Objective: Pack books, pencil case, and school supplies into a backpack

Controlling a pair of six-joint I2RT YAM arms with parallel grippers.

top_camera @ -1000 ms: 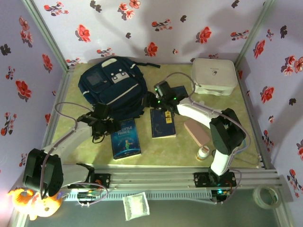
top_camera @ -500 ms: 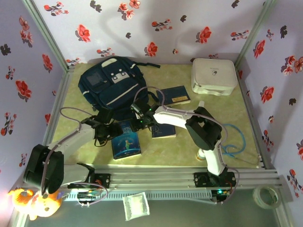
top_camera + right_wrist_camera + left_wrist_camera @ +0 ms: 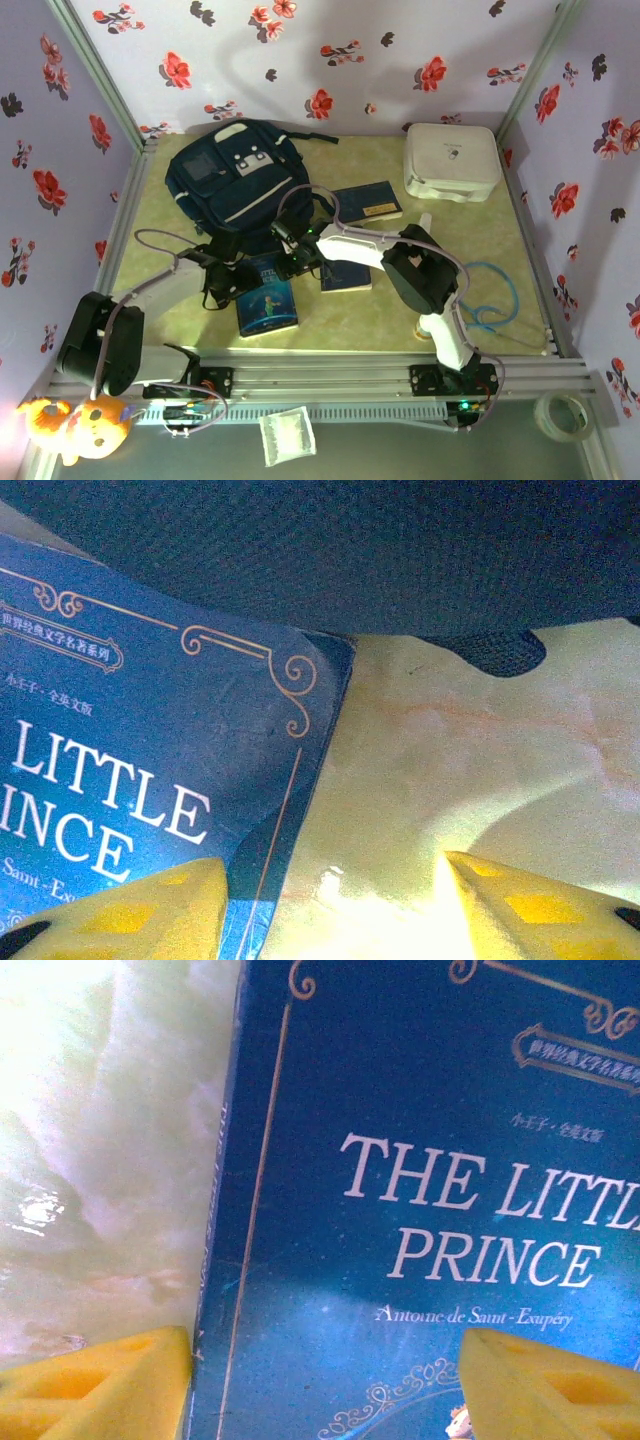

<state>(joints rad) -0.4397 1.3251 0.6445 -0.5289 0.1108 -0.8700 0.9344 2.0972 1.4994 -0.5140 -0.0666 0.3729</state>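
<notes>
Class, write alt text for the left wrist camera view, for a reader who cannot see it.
A dark-blue paperback, The Little Prince, fills most of the close-up, lying on a pale green table. The left hand, open, sets its yellow fingertips either side of the spine edge: one over the table, one over the cover.

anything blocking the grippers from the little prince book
Nothing visible. The left gripper straddles the spine edge of the Little Prince book; the right gripper straddles its opposite edge by the backpack. Both open.

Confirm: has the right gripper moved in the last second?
Yes. The right gripper swung left and nearer, away from the white rounded box, to a corner of the dark-blue Little Prince paperback.
</notes>
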